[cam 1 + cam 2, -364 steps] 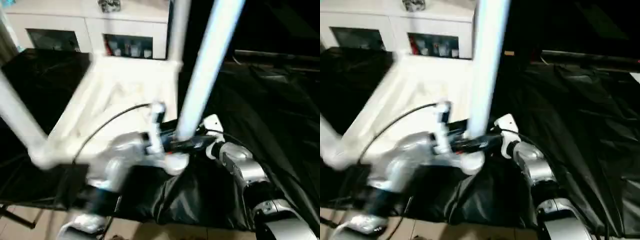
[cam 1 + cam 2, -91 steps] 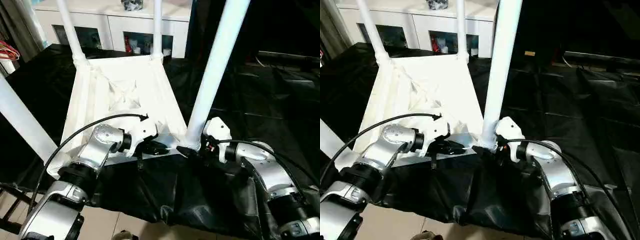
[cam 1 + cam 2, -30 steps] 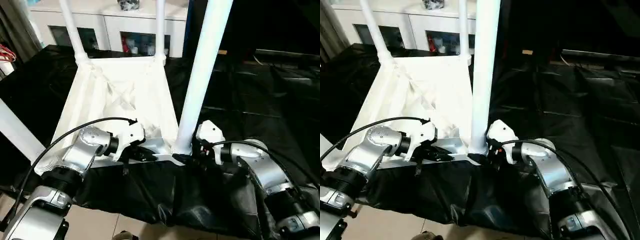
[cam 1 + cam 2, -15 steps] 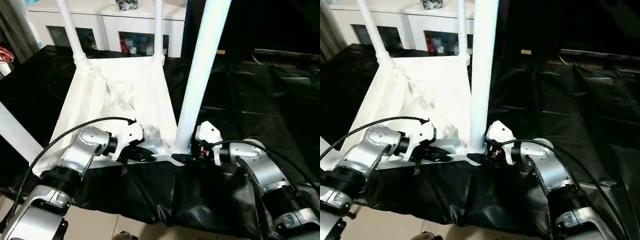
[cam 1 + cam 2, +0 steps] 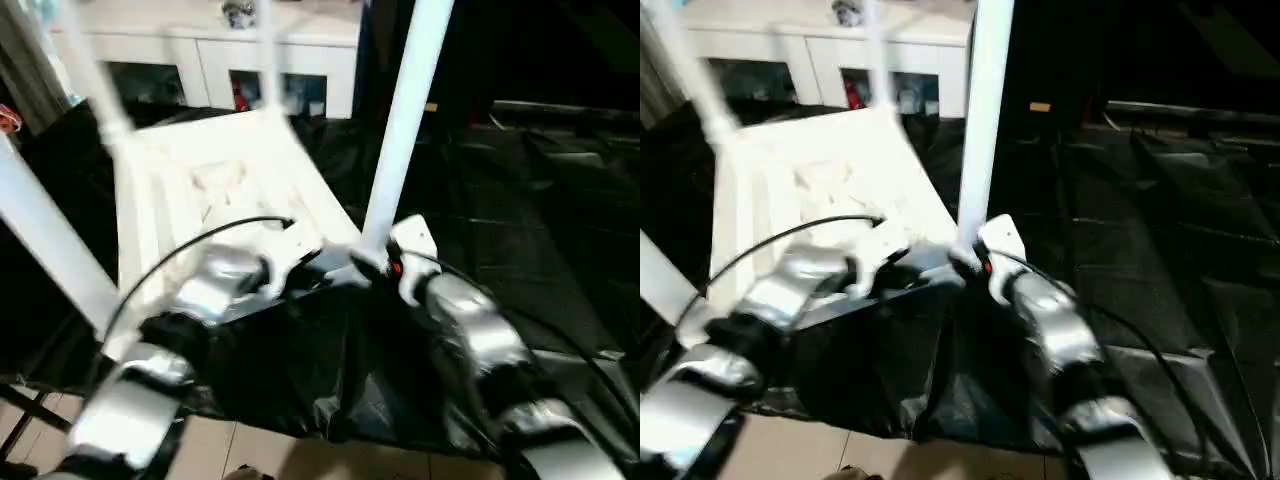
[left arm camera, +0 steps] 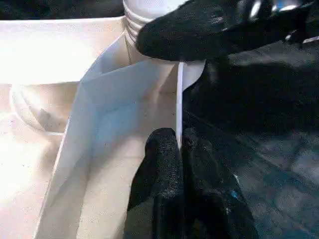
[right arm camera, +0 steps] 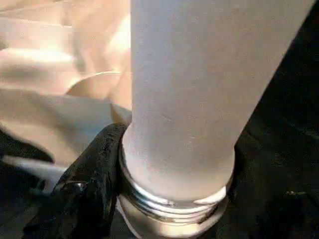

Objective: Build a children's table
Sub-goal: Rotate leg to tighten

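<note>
Nearest edge: left gripper [image 6: 180, 149] pinched shut on the thin rim of the children's table [image 5: 200, 190].
Near corner: right gripper [image 5: 372, 266] clasps the base of a leg [image 5: 405, 120], which stands upright in its socket.
Table: upside down on black sheet [image 5: 520, 190].
Beyond: white cabinet [image 5: 220, 60].

White children's table [image 5: 230, 190] lies inverted, legs [image 5: 402, 130] up.

Both forearms are silver metal with rounded, segmented housings. A thin black cable [image 5: 180, 255] arcs over the left forearm [image 5: 200, 290]. The right forearm [image 5: 470, 330] carries a white wrist housing [image 5: 410, 240] with a small red mark. Fingers [image 6: 164, 159] are matte black, textured.
</note>
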